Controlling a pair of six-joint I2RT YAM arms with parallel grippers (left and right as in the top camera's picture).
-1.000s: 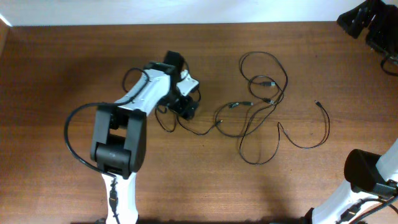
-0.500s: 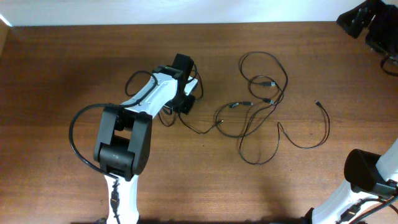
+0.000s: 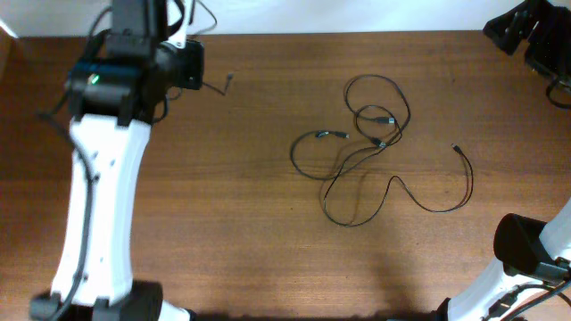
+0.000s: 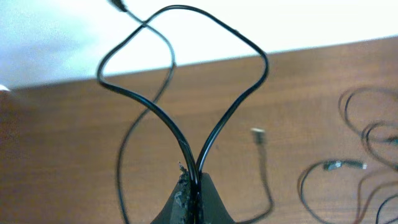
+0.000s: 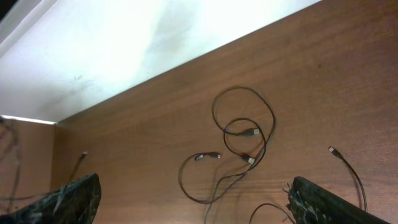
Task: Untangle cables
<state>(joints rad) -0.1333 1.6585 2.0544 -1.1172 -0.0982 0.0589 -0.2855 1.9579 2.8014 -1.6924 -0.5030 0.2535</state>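
Left gripper is pinched shut on one cable, well left of the tangle on the worktop; held by a thin loop, it could slip out. Right gripper gapes empty, facing the tangle

Several thin black cables lie in loose loops on the brown wooden table; the right gripper shows its dark fingers wide apart.

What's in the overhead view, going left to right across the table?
left arm → left gripper → held cable, free end dangling → cable tangle → loose plug → right arm
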